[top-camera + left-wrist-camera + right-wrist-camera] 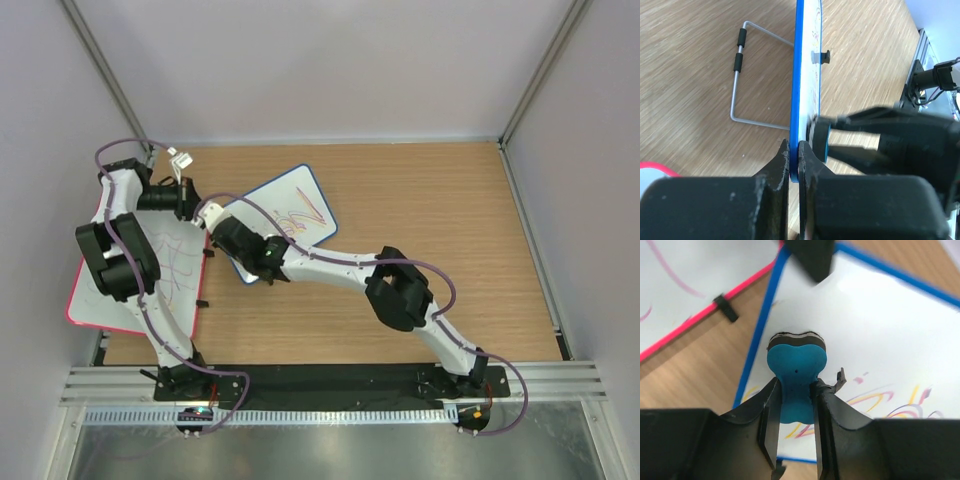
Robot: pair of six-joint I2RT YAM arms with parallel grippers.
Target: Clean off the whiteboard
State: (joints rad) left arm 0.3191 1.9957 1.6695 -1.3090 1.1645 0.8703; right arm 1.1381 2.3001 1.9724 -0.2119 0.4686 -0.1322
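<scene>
On the whiteboard [300, 205] rests the eraser [796, 372] — right gripper [795, 386] clamping it, left gripper [794, 150] pinching the board's edge.

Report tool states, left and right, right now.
Left tool: closed, clamped on the whiteboard at its blue frame edge.
Right tool: closed, holding the blue eraser.
</scene>
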